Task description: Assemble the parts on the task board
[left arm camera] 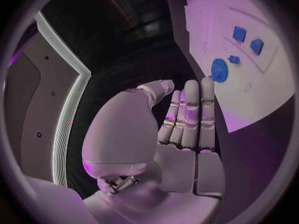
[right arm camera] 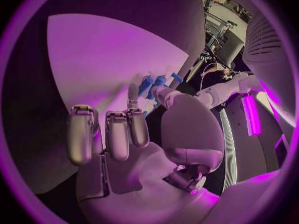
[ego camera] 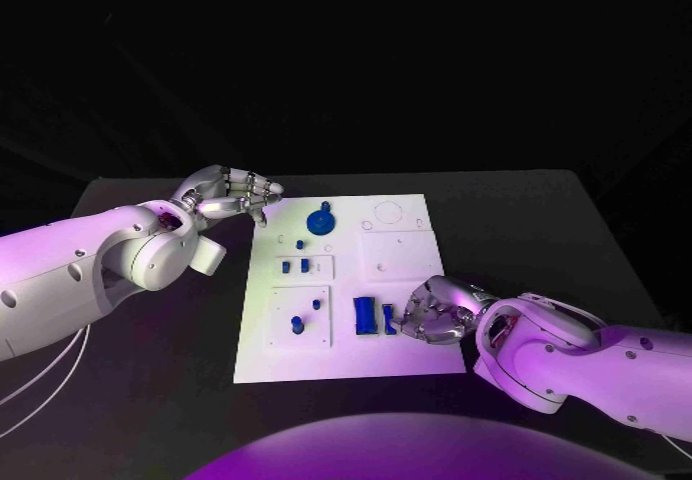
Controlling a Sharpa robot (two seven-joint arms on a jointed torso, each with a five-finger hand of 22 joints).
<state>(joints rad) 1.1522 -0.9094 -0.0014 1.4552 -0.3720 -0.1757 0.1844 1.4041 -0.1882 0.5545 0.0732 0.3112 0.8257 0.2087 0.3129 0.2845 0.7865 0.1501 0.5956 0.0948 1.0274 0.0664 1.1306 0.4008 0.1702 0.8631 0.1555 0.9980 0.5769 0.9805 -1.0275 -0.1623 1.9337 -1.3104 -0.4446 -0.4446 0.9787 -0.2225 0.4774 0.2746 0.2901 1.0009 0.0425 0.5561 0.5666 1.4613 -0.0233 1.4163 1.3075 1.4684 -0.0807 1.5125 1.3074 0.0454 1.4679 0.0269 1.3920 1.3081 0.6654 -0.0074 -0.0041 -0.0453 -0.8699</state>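
Reaching over the flat white task board (ego camera: pixel 346 340), the right robot hand (ego camera: pixel 437 312) apparently pinched a small blue block (ego camera: pixel 389 318), wanting careful alignment; the left robot hand (ego camera: pixel 231 192) hung empty, fingers curled.

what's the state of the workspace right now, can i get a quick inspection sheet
surface: black table, the white task board lying in its middle.
job's things: a round blue part at the board's far end; small blue parts mid-board; two blue parts in the near-left panel; upright blue parts beside the right hand.
clutter: nothing seen.
hands: left hand at the board's far-left corner, fingers curled, apparently holding nothing. right hand at the board's near-right edge, fingertips at the upright blue parts; whether it grips one cannot be told.
cables: thin pale cables hang under the left arm.
surroundings: dark beyond the table.
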